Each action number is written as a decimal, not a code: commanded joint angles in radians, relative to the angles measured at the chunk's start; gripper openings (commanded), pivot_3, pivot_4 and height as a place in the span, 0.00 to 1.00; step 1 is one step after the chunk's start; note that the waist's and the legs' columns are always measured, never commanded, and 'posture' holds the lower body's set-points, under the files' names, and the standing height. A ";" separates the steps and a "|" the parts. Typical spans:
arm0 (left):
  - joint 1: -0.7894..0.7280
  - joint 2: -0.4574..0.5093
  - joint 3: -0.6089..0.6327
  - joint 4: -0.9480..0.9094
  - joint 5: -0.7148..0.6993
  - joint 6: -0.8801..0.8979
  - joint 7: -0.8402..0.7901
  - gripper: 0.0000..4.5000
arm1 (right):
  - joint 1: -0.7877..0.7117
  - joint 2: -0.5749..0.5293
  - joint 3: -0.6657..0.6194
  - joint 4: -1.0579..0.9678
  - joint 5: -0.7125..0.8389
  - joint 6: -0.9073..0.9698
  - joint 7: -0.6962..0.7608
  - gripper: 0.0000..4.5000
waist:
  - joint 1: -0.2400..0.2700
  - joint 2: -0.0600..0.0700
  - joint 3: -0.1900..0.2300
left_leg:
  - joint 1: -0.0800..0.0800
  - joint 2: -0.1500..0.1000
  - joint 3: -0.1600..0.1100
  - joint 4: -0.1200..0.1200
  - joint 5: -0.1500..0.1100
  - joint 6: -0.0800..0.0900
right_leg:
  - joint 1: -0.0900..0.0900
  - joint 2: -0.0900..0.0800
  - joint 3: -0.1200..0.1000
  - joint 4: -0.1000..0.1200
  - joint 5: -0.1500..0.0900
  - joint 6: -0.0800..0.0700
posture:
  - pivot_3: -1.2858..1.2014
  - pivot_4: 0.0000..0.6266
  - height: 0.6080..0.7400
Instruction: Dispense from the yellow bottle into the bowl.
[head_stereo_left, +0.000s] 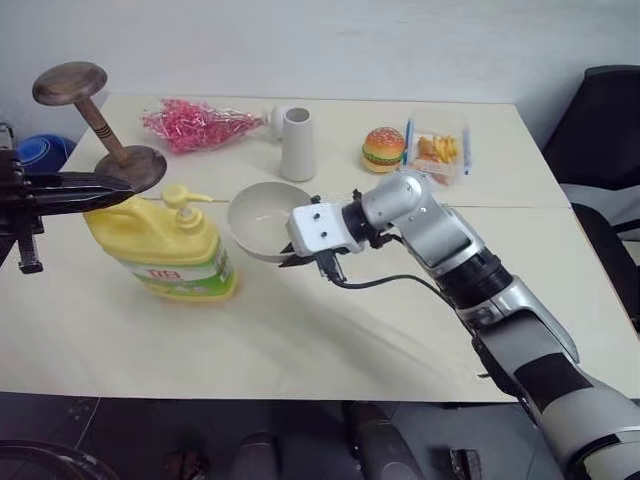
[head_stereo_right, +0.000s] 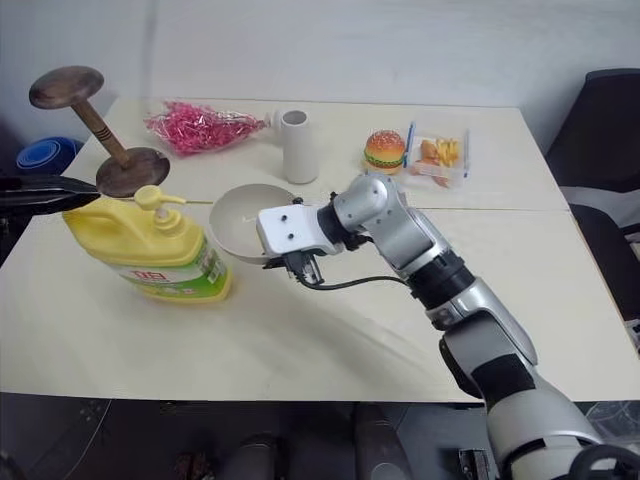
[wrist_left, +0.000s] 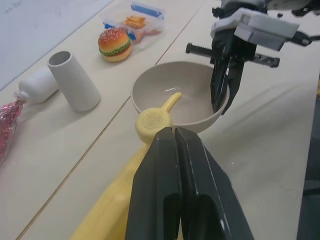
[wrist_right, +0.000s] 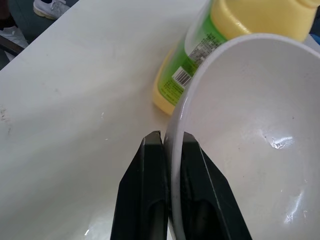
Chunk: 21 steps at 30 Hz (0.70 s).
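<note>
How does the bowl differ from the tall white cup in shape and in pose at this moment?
The bowl is wide and shallow; the tall white cup is narrow and high. The bowl is tilted, its rim pinched by the right claw; the cup stands upright on the table, untouched. Both are plain and pale.

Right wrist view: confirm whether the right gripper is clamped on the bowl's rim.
Yes, the right gripper has one finger each side of the bowl rim, pinching it.

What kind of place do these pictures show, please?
Probably a lab or office set up for robot practice: a plain pale table against a bare wall, a black office chair beside it, and mixed props such as a toy burger.
</note>
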 joint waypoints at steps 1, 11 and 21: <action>-0.036 -0.014 -0.017 0.002 0.025 -0.034 0.020 0.01 | -0.069 0.026 -0.020 0.012 0.007 -0.014 0.026 0.00 | -0.002 0.000 0.000 | 0.000 0.000 0.000 0.000 0.000 0.000 | 0.000 0.000 0.000 0.000 0.000 0.000 | 0.52 0.24 1.00; -0.109 -0.106 -0.105 0.057 0.101 -0.111 0.060 0.01 | -0.143 0.066 -0.032 0.036 0.026 -0.006 0.091 0.00 | -0.027 0.000 0.000 | -0.001 0.001 -0.001 0.000 0.000 0.000 | -0.002 0.000 -0.001 0.003 0.000 0.000 | 0.52 0.24 1.00; -0.133 -0.173 -0.155 0.069 0.140 -0.147 0.056 0.01 | -0.169 0.082 -0.032 0.029 0.023 0.012 0.107 0.00 | -0.031 0.000 0.000 | -0.004 0.000 0.000 0.000 0.000 -0.001 | -0.008 -0.001 -0.001 0.006 0.000 0.000 | 0.52 0.24 1.00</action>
